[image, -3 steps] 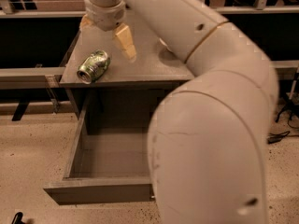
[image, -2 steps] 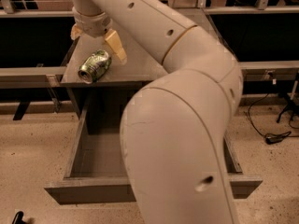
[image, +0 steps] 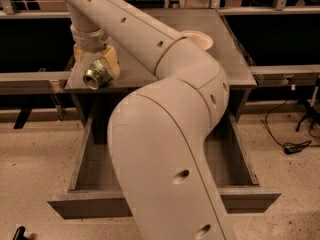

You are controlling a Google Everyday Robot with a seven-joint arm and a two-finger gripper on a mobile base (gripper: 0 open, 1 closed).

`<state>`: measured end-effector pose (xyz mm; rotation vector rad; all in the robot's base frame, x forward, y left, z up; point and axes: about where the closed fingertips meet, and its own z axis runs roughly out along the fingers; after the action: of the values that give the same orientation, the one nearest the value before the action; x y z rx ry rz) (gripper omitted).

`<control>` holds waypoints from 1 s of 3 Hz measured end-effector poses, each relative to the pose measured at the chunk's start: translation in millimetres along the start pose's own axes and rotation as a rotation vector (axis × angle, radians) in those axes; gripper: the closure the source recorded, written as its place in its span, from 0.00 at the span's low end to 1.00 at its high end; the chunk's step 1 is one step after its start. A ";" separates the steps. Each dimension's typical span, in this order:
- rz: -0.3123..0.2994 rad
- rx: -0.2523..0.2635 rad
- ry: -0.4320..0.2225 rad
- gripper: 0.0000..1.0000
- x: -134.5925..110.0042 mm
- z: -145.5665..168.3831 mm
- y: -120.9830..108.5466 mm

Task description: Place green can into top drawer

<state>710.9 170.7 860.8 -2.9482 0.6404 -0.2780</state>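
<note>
Gripper (image: 95, 64) sat at dented green-white aluminium can (image: 98, 77) on grey cabinet top (image: 235, 59), hold could not be told | can judged light, slick, crushable: grasp mid-body | shallow grey drawer (image: 90, 208) stood open

arm (image: 170, 134) masks top drawer (image: 243, 156) centre; tool (image: 95, 61) partly covers green can (image: 96, 77).

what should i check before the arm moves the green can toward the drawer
1. Top drawer pulled open: ok.
2. Drawer floor free where the can would land: cannot tell, the arm hides its middle.
3. Gripper at the green can, which lies on its side at the front left corner of the cabinet top: ok.
4. Firm hold on the can: cannot tell.
5. Pale bowl well apart from the can, farther back on the top: ok.
</note>
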 end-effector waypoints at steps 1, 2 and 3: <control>0.014 0.001 -0.066 0.49 -7.8 5.7 7.9; 0.074 -0.030 -0.085 0.72 -9.6 8.8 21.0; 0.357 0.033 -0.168 1.00 9.8 -12.6 58.9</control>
<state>693.5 112.4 866.0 -2.7180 1.0997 -0.0075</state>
